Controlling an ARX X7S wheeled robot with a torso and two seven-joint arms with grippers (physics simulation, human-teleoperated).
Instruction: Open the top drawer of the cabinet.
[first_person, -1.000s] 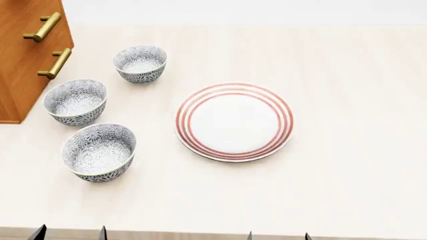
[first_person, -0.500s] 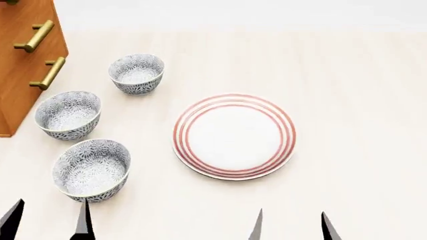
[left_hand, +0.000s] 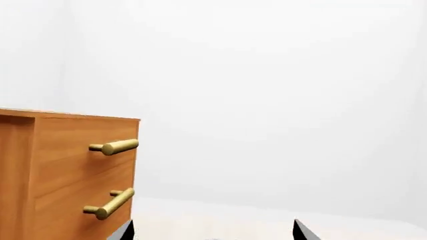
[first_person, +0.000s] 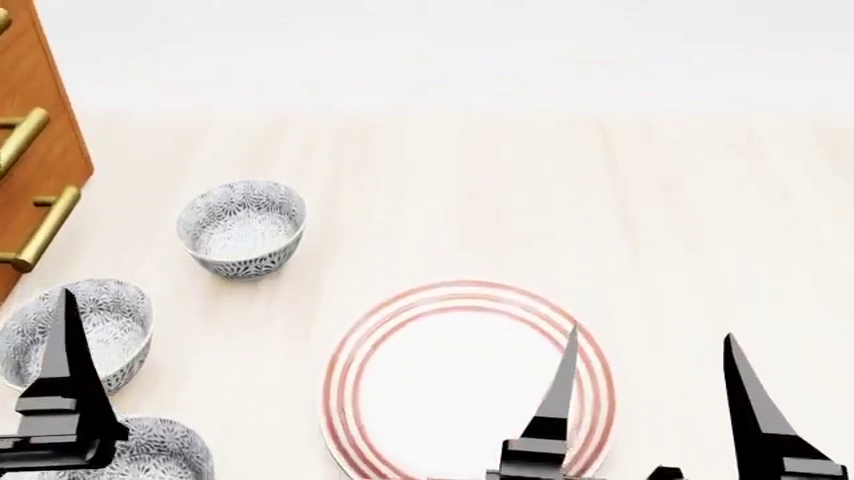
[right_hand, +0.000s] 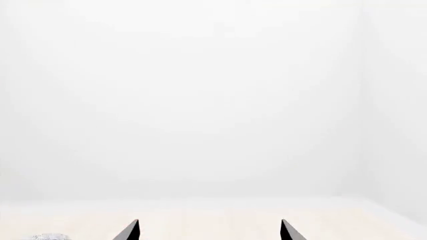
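Cabinet (left_hand: 73, 175) at far left of table; top drawer (left_hand: 87, 150) shut, brass handle (left_hand: 115, 147) untouched. Left gripper (left_hand: 210, 232) spread wide, empty, well short of it. Right gripper (first_person: 654, 420) spread, over plate (first_person: 427, 390). Risks: catching lower handle (left_hand: 110, 204) instead; clipping bowls (first_person: 243, 228) underneath on approach.

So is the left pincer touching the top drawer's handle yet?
No, in the left wrist view the left pincer sits open, well apart from the top drawer and its brass handle.
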